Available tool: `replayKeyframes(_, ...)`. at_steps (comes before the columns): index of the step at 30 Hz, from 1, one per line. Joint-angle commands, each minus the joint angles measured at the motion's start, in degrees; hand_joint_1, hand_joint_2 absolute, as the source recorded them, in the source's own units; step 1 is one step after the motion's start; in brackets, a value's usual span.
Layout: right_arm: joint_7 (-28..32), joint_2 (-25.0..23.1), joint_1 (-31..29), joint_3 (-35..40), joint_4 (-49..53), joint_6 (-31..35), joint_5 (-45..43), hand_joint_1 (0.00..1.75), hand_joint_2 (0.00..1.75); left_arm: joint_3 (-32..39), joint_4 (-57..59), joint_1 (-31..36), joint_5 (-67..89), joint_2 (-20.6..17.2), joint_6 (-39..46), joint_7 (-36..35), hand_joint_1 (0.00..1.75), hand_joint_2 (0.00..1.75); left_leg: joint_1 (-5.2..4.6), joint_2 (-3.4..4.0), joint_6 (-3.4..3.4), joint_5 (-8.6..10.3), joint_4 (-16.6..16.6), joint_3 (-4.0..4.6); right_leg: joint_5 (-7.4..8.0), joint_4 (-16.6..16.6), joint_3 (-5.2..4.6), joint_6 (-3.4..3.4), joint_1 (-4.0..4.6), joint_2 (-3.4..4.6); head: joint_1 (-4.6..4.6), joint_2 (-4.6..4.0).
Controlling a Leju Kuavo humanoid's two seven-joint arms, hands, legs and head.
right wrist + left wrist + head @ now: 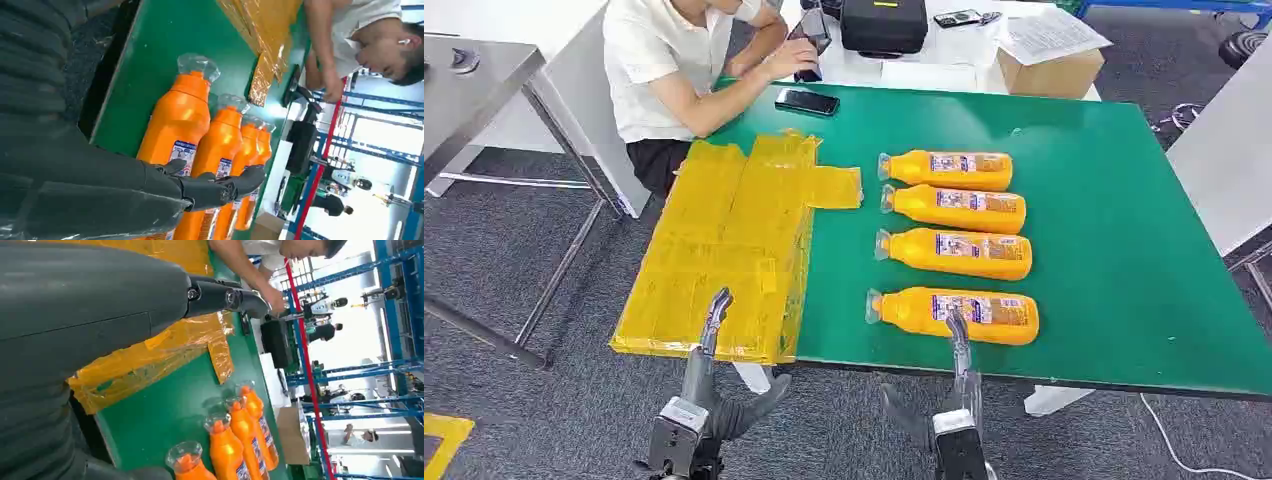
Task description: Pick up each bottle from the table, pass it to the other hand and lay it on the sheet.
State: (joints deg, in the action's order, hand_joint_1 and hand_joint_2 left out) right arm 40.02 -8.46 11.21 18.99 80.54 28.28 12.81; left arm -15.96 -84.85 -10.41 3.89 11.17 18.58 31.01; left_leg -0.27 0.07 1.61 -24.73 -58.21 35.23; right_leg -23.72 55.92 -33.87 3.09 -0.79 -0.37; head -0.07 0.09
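We are holding our left hand (712,345) above the near edge of the green table (1124,250), fingers released and reaching up over the corner of the yellow sheet (724,250), gripping nothing. The sheet is lying left of the bottles, a crinkled glossy film patched from taped strips, one flap pointing toward them. We are holding our right hand (959,370) just in front of the nearest bottle (954,314), its dark fingers (220,187) spread loosely above the label (touching it or not, we cannot tell) and grasping nothing. Four smooth orange plastic bottles (954,240) are lying on their sides in a row on the matte table top, clear caps pointing toward the sheet, printed labels facing up. A person (674,70) is sitting at the table's far corner beside a black phone (807,101).
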Motion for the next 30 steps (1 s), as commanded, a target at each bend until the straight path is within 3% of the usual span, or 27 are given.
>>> replayKeyframes(1, 0.0, 1.6, -2.7, 0.0, -1.0, 1.6, -1.1, 0.0, 1.75, 0.3, 0.9, 1.8, -0.5, -1.4, 0.2, -0.3, 0.0, 1.75, 0.05, 0.03, -0.1, -0.08, 0.1, -0.27, -0.07, 0.0, 0.24, -0.12, 0.05, 0.06, 0.0, 0.0)
replayKeyframes(3, 0.0, 1.6, -3.0, -0.4, 1.1, 1.6, -2.4, 0.0, 1.75, 0.3, 0.1, 2.0, -0.9, -1.7, 0.3, -0.6, 0.0, 1.75, 0.03, 0.05, -0.09, -0.05, 0.1, -0.19, -0.03, 0.0, 0.17, -0.1, 0.03, 0.07, 0.0, 0.0)
replayKeyframes(8, -1.0, 3.3, -4.1, -3.5, -0.6, 9.1, 7.7, 0.0, 1.75, -1.5, 2.6, 4.6, -0.4, -2.7, 0.1, -2.2, 0.0, 1.75, 0.05, -0.05, -0.11, -0.04, 0.1, -0.26, -0.05, -0.1, 0.26, -0.12, 0.05, -0.02, 0.0, 0.0)
replayKeyframes(10, -7.3, 6.1, -5.3, -4.7, -4.0, 11.7, 19.2, 0.0, 1.75, -1.9, 4.0, 5.3, -0.3, -3.0, 0.1, -2.7, 0.0, 1.75, 0.02, -0.12, -0.09, -0.01, 0.1, -0.27, -0.05, -0.1, 0.29, -0.1, 0.02, -0.09, 0.0, 0.0)
replayKeyframes(12, -8.8, 6.3, -6.2, -11.9, -6.7, 11.7, 31.3, 0.0, 1.75, -2.7, 5.0, 6.3, 0.2, -3.3, -0.8, -3.1, 0.0, 1.75, 0.04, -0.13, -0.07, -0.01, 0.1, -0.34, -0.03, -0.2, 0.38, -0.09, 0.03, -0.1, 0.0, 0.0)
replayKeyframes(18, -7.4, 6.4, -7.0, -13.4, -8.1, 11.7, 32.3, 0.0, 1.75, -2.8, 5.0, 6.5, 0.4, -3.1, -0.7, -3.2, 0.0, 1.75, -0.01, -0.08, -0.06, -0.02, 0.1, -0.23, -0.02, -0.1, 0.27, -0.06, 0.01, -0.05, 0.02, 0.0)
replayKeyframes(19, -9.6, 5.2, -6.8, -16.5, -7.0, 11.7, 39.7, 0.0, 1.75, -3.0, 5.0, 6.7, 0.6, -3.2, -0.9, -3.5, 0.0, 1.75, -0.01, -0.04, -0.06, -0.02, 0.1, -0.22, -0.01, -0.1, 0.25, -0.06, 0.01, -0.01, 0.0, 0.0)
replayKeyframes(22, -11.4, 7.3, -9.3, -20.3, -9.9, 11.7, 45.8, 0.0, 1.75, -3.9, 6.7, 8.3, 0.9, -3.0, -1.7, -4.6, 0.0, 1.75, -0.03, -0.07, -0.06, -0.01, 0.1, -0.22, -0.03, -0.1, 0.25, -0.06, -0.01, -0.05, 0.0, 0.0)
replayKeyframes(25, -11.0, 8.5, -10.6, -20.9, -11.9, 11.7, 45.0, 0.0, 1.75, -4.3, 7.7, 8.8, 1.2, -2.7, -1.8, -4.8, 0.0, 1.75, -0.01, -0.06, -0.06, 0.0, 0.1, -0.24, 0.01, -0.1, 0.26, -0.06, 0.01, -0.04, -0.02, 0.0)
replayKeyframes(30, -14.7, 10.0, -11.7, -19.9, -13.3, 11.7, 51.0, 0.0, 1.75, -4.9, 7.8, 9.1, 2.1, -2.5, -2.3, -5.1, 0.0, 1.75, -0.02, -0.04, -0.04, -0.02, 0.1, -0.27, -0.02, -0.1, 0.29, -0.05, -0.01, -0.01, 0.02, 0.0)
